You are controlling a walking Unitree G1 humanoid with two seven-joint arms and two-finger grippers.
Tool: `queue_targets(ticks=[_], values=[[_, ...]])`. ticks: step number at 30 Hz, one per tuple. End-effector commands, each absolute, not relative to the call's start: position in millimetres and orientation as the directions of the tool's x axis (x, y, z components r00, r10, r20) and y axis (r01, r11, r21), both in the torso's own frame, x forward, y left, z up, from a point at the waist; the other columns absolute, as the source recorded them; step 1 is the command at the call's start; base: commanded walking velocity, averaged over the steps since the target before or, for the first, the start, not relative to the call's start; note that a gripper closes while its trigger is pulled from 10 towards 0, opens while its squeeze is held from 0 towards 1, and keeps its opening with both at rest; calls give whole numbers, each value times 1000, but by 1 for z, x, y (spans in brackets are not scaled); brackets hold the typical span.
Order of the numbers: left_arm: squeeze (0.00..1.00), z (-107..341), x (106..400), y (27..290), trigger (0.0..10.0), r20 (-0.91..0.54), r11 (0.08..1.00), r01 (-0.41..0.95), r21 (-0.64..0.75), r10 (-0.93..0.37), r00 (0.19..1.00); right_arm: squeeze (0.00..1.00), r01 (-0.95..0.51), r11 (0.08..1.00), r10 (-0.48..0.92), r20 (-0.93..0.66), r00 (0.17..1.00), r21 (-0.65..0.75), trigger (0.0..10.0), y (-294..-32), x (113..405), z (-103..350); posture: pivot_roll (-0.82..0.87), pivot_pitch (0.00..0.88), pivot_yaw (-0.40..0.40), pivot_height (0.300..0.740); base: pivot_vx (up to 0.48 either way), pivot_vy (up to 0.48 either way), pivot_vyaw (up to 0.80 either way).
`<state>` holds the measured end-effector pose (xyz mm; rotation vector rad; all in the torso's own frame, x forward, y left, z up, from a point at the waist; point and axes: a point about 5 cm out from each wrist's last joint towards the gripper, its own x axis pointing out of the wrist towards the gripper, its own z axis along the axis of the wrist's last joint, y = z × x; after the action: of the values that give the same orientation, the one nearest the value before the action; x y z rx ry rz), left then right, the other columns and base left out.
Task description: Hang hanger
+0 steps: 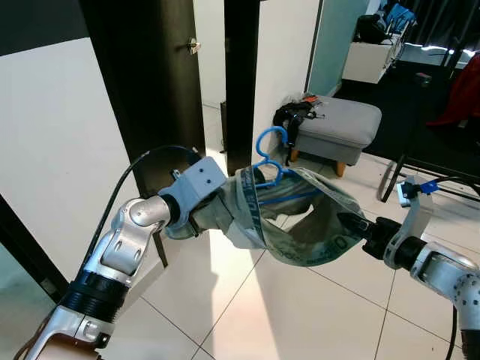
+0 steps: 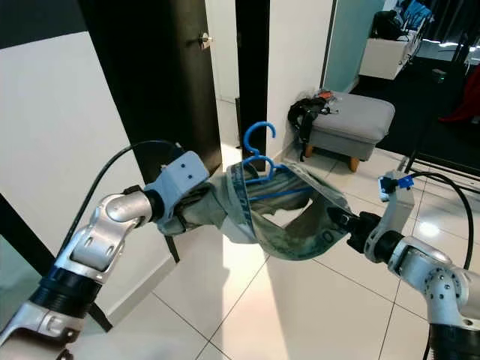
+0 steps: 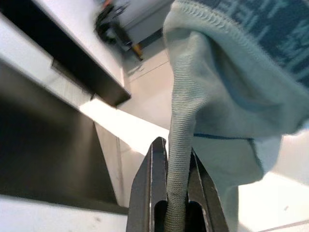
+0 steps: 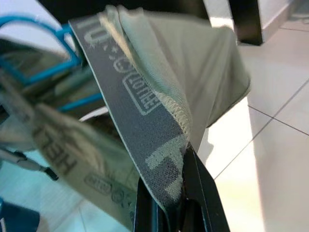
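Hangers: one blue hanger is sitting inside one garment (image 1: 300, 217).
Left gripper (image 3: 176, 193): is pinching the garment's edge.
Right gripper (image 4: 176, 193): is clamping its waistband.

A blue plastic hanger (image 1: 268, 161) sits upright in mid-air above the tiled floor, its open hook pointing up and curling toward the robot's right, its shoulders and crossbar tucked inside a pale grey-green garment (image 1: 300, 225). The garment is a stretchy knit piece with a dark elastic waistband printed with pale lettering, pulled wide into an open loop around the hanger's lower part. One bunched end is pinched in the left claw (image 3: 176, 193), the waistband edge in the right claw (image 4: 178, 193), so the cloth hangs stretched and sagging between the two, off the floor.
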<state>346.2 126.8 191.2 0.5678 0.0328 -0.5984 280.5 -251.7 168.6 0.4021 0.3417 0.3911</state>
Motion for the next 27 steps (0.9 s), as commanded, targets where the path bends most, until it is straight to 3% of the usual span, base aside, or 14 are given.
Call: queue_targets(ticks=[1,6,13,20,23,24,25,26,27], values=[[0,189,350,136,10000,-197,733,500,461,-465,863,0,-312,841,450,-250,857,443,0,-248,278,167,143,0,34,740,0,0,0],[0,190,349,135,10000,-204,740,494,456,-454,868,0,-312,842,449,-251,857,440,0,-247,277,167,143,0,34,740,0,0,0],[0,188,350,137,10000,-193,803,419,424,-371,908,0,-469,769,603,-249,758,433,0,-233,255,167,141,0,34,740,0,0,0],[0,187,352,141,10000,-183,831,372,413,-325,928,0,-563,721,671,-206,712,405,0,-231,244,176,140,0,34,740,0,0,0],[0,188,352,138,10000,-162,837,365,409,-327,931,0,-553,731,668,-256,698,399,0,-233,240,169,137,0,35,740,0,0,0],[0,191,352,134,10000,-129,837,367,406,-345,930,0,-514,767,630,-295,718,385,3255,-237,242,162,135,0,33,740,0,0,0],[0,195,351,131,10000,-98,837,371,403,-363,926,0,-464,803,582,-330,743,374,7922,-242,244,156,135,0,33,740,0,0,0],[0,200,350,125,10000,-53,834,382,399,-395,917,1000,-422,835,538,-362,762,352,10000,-247,247,149,137,0,32,740,0,0,0],[0,200,350,125,10000,-53,834,382,399,-395,917,1000,-422,835,538,-362,762,352,10000,-247,247,149,137,0,32,740,0,0,0]])
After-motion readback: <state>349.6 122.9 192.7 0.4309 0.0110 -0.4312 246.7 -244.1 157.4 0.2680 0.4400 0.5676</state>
